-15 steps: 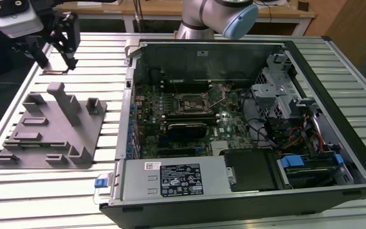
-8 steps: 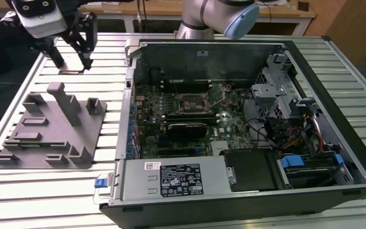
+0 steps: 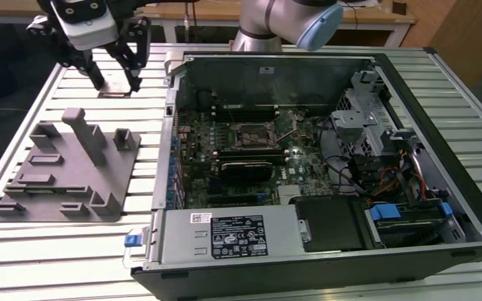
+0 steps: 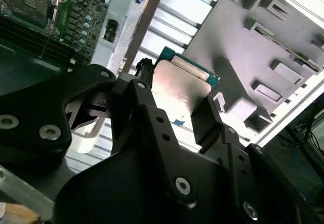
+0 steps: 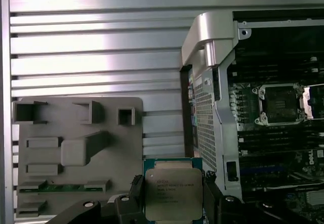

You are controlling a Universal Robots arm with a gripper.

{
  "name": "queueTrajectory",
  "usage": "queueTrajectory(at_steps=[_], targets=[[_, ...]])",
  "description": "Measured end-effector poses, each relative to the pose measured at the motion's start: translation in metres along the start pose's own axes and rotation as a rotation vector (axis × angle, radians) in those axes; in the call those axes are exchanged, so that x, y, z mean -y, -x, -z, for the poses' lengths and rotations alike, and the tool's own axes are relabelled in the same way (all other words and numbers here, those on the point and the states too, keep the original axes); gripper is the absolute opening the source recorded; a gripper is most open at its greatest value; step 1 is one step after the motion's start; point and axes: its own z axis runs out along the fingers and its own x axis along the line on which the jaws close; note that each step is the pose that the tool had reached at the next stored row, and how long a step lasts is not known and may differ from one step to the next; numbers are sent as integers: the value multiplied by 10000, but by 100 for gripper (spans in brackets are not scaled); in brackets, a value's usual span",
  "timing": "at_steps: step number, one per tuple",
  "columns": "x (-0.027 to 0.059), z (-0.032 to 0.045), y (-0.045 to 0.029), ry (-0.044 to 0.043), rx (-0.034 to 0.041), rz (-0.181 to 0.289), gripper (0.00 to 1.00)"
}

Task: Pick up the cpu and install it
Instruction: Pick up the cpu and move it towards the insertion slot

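The pick-up is judged done, and the install not begun. In the exterior view the claw [image 3: 115, 86] is seen at the upper left of the frame, over the slatted worktop [image 3: 57, 257], above the grey fixture [image 3: 65, 169] and outside the open case [image 3: 275, 69]. In both wrist views the claw is shown closed on the cpu [image 5: 173, 191], which is gripped by two opposite edges with its silvery top in plain sight. The cpu is lifted clear of the worktop. The socket [image 3: 256, 133] is found near the middle of the exterior frame, on the board inside the case and well apart from the claw. In the first wrist view its metal frame is seen swung open, and its bed looks empty. The carry to the socket and the seating of the cpu are therefore judged not yet done.
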Motion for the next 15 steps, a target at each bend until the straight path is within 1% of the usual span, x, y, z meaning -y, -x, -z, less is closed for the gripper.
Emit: queueTrajectory(at_steps=[8,15], targets=[[-20,-14,281,0,0,0,55],[-41,-30,582,1,0,1,55]])
